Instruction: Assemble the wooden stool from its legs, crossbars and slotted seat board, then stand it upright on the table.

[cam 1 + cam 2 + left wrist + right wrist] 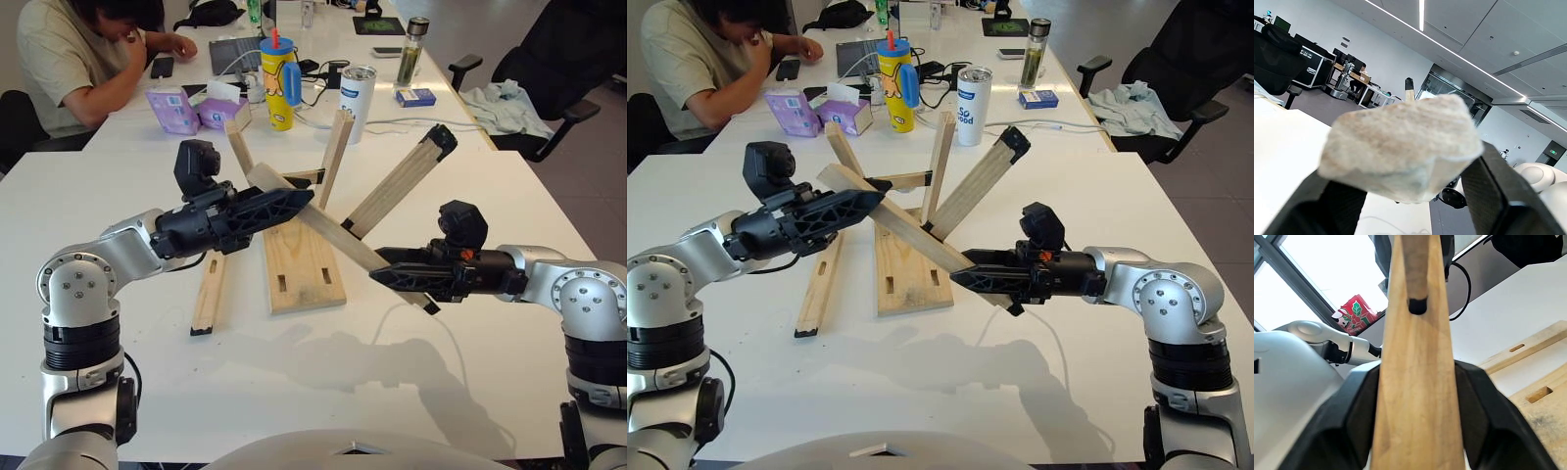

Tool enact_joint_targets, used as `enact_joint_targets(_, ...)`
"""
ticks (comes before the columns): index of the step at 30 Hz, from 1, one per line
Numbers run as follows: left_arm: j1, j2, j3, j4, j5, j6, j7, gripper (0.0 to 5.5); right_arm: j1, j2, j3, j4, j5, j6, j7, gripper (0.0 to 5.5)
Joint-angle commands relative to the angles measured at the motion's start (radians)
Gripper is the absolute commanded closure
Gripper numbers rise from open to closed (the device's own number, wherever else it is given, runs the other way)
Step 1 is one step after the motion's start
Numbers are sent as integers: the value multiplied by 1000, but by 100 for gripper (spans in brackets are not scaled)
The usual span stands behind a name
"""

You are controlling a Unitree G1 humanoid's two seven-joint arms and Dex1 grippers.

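A long wooden leg [338,240] slants above the table, held at both ends. My left gripper [294,204] is shut on its upper end [1400,147]. My right gripper [379,275] is shut on its lower part [1418,362], near its black-tipped end. A black-capped crossbar juts from it, and behind it rise two thinner legs [335,157], joined by a short crossbar [306,178]. I cannot tell how tightly they are joined. The slotted seat board [304,274] lies flat beneath them. A loose leg [210,294] lies to its left.
On the far table stand a yellow cup [278,83], a white tumbler [358,96], tissue boxes [174,110], a bottle [412,51] and cables. An office chair [549,59] stands at the far right. The near half of the table [323,392] is bare.
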Motion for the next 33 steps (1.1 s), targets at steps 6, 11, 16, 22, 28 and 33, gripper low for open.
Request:
enact_joint_targets(6, 25, 55, 13, -16, 14, 12, -22, 342, -12, -12, -1, 11, -5, 11, -15, 345)
enact_joint_targets(11, 64, 104, 82, -8, 26, -9, -21, 342, 9, 1, 15, 33, -41, -7, -39, 271)
enact_joint_targets(16, 85, 192, 157, 33, 82, -21, -74, 342, 70, -15, 115, 3, -228, -135, -42, 193)
enact_joint_targets(22, 86, 327, 180, 106, 240, -54, -214, 343, 89, 0, 399, 59, -793, -645, -97, 173)
enact_joint_targets(28, 52, 372, 137, 137, 394, -137, -319, 343, 81, 98, 574, 224, -1107, -978, -168, 173)
enact_joint_targets(33, 63, 359, 90, 141, 480, -188, -379, 343, 56, 172, 566, 341, -1149, -1052, -197, 173)
